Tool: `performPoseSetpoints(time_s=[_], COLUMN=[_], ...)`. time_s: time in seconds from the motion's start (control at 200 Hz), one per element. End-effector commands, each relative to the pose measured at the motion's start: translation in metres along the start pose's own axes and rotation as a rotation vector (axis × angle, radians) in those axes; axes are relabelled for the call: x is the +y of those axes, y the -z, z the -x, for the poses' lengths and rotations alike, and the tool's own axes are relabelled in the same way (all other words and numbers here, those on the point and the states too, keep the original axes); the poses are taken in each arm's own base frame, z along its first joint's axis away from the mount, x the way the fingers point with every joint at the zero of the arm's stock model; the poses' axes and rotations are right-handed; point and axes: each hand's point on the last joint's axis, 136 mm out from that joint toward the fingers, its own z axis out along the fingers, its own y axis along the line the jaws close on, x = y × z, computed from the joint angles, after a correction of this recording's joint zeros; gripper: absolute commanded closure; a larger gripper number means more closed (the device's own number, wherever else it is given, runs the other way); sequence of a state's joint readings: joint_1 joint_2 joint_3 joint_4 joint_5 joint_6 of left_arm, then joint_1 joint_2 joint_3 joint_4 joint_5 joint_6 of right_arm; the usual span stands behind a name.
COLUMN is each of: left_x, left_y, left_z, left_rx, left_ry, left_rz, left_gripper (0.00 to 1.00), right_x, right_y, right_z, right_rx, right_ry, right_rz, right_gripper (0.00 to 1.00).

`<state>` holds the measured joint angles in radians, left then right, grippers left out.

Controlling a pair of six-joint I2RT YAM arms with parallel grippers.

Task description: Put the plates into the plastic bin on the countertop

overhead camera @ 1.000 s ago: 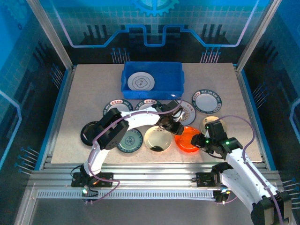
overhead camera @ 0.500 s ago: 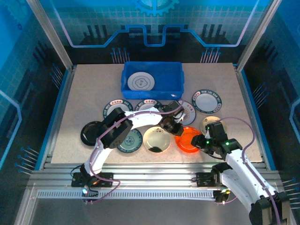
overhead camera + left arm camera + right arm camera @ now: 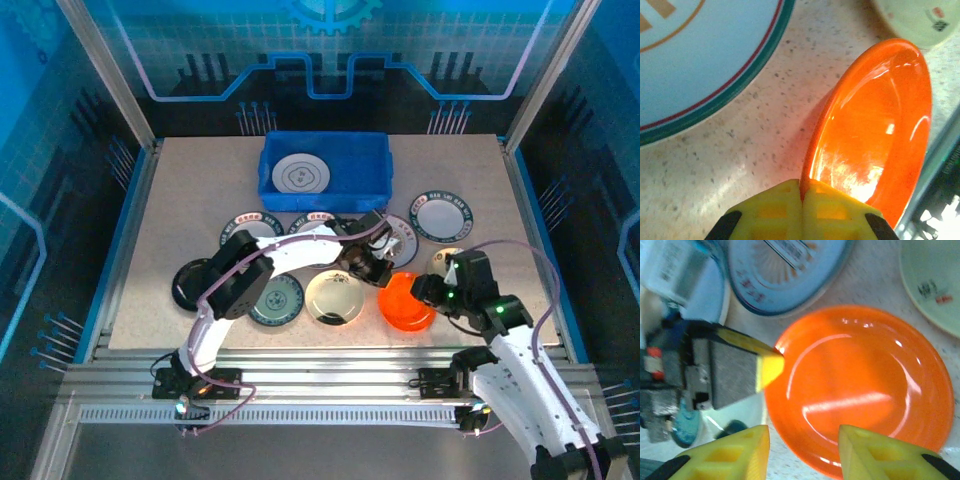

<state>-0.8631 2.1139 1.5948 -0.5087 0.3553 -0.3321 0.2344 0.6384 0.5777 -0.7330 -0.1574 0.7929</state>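
An orange plate (image 3: pixel 405 301) stands tilted on the countertop (image 3: pixel 170 200), its left edge raised. My left gripper (image 3: pixel 377 273) is shut on that plate's rim; in the left wrist view the yellow fingertips (image 3: pixel 802 189) pinch the thin orange edge (image 3: pixel 875 125). My right gripper (image 3: pixel 426 292) hangs open just right of it, its fingers (image 3: pixel 802 436) spread above the orange plate (image 3: pixel 860 390) without touching. The blue plastic bin (image 3: pixel 372 172) sits at the back with one white plate (image 3: pixel 301 176) inside. Other plates lie in front of the bin.
Around the arms lie a cream plate (image 3: pixel 334 296), a dark plate (image 3: pixel 190 283), a green-rimmed plate (image 3: pixel 277 300) and white patterned plates (image 3: pixel 443 214) (image 3: pixel 252 226). A cream plate (image 3: pixel 447 260) is partly behind the right arm. Metal rails edge the counter in front.
My left gripper has shut on the orange plate's rim and tipped its left edge up. The right gripper has risen slightly, still open.
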Motion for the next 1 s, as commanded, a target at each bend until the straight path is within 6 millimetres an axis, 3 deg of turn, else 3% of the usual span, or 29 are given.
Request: performPoseSetpoints(time_s=[0.0, 0.205, 0.42, 0.58, 0.68, 0.841, 0.991], left_x=[-0.031, -0.026, 0.019, 0.066, 0.096, 0.136, 0.156], left_y=[0.054, 0.110, 0.174, 0.209, 0.226, 0.236, 0.238], left_z=[0.015, 0.036, 0.072, 0.099, 0.118, 0.148, 0.174], left_rx=[-0.073, -0.188, -0.362, -0.501, -0.569, -0.625, -0.649], left_ry=[-0.043, 0.038, 0.170, 0.294, 0.353, 0.424, 0.462], left_rz=[-0.070, -0.112, -0.095, -0.046, -0.013, 0.000, -0.004], left_gripper=[1.00, 1.00, 1.00, 1.00, 1.00, 1.00, 1.00], right_x=[0.019, 0.065, 0.112, 0.140, 0.144, 0.144, 0.142], right_y=[0.026, 0.067, 0.075, 0.061, 0.044, 0.018, -0.004], right_z=[0.023, 0.077, 0.124, 0.151, 0.163, 0.172, 0.180], right_rx=[-0.079, -0.239, -0.320, -0.315, -0.294, -0.245, -0.219], right_ry=[0.023, 0.091, 0.080, 0.078, 0.073, 0.043, 0.036], right_rz=[0.022, 0.074, 0.181, 0.239, 0.222, 0.176, 0.149], right_gripper=[0.59, 0.57, 0.57, 0.57, 0.57, 0.59, 0.58])
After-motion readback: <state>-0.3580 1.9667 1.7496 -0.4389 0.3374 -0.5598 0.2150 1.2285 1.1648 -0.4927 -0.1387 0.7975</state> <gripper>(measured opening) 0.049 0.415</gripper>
